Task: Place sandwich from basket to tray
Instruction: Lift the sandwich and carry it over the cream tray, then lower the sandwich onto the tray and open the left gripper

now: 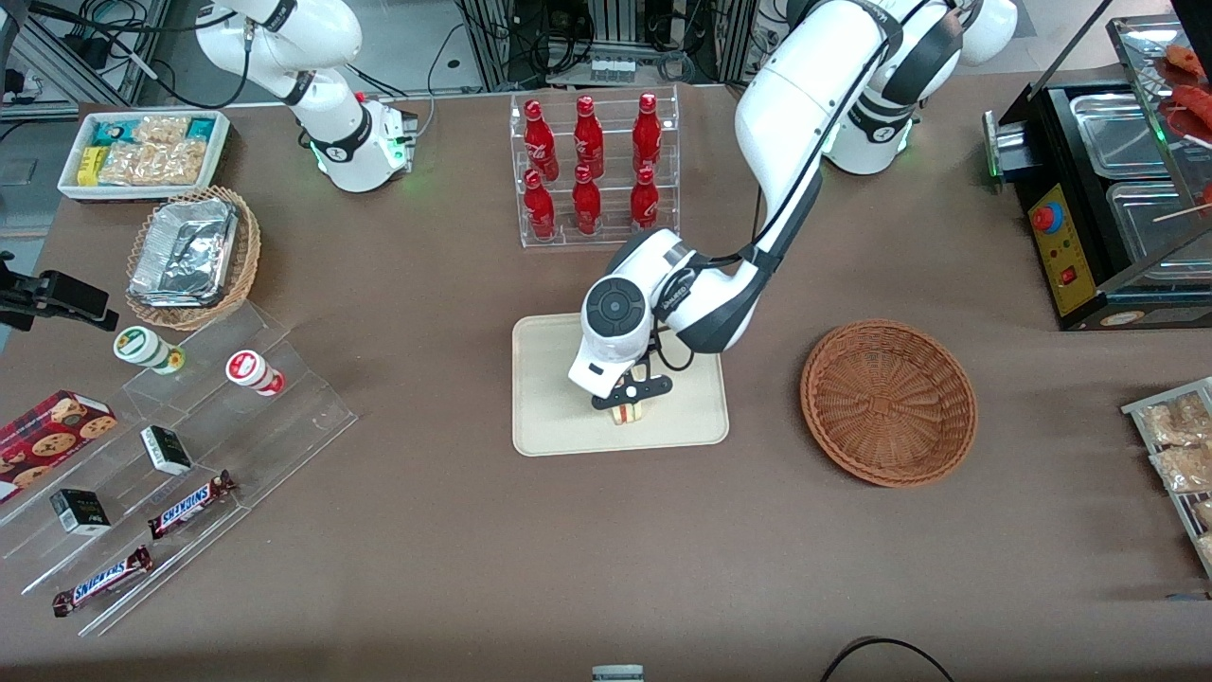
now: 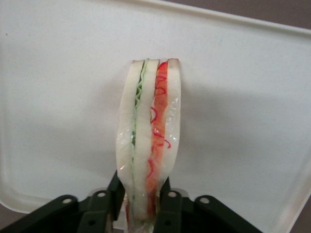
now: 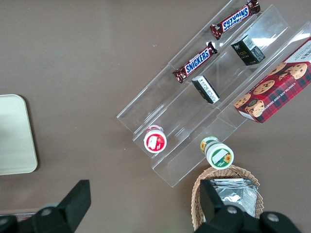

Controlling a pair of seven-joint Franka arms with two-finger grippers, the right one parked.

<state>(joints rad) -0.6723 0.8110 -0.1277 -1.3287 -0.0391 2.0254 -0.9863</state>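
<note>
Gripping the sandwich (image 2: 150, 131) between both fingers (image 2: 165, 196), the hand (image 1: 632, 390) is seen over the tray (image 1: 559, 417), approx. at the middle of the tray as the front view shows it. Sandwich is held on edge w/ its bread and red-orange/green filling layers facing the wrist cam; whether its lower end touches the tray surface can't be told. Basket (image 1: 888, 402) is seen on the desk (image 1: 426, 530) at 3 o'clock from the tray, near but apart, w/ nothing visible inside it. A rack of red bottles (image 1: 593, 167) is seen at 12 o'clock from the tray. Snack bars (image 1: 189, 504) on clear steps lie at the end away from the parked arm.
</note>
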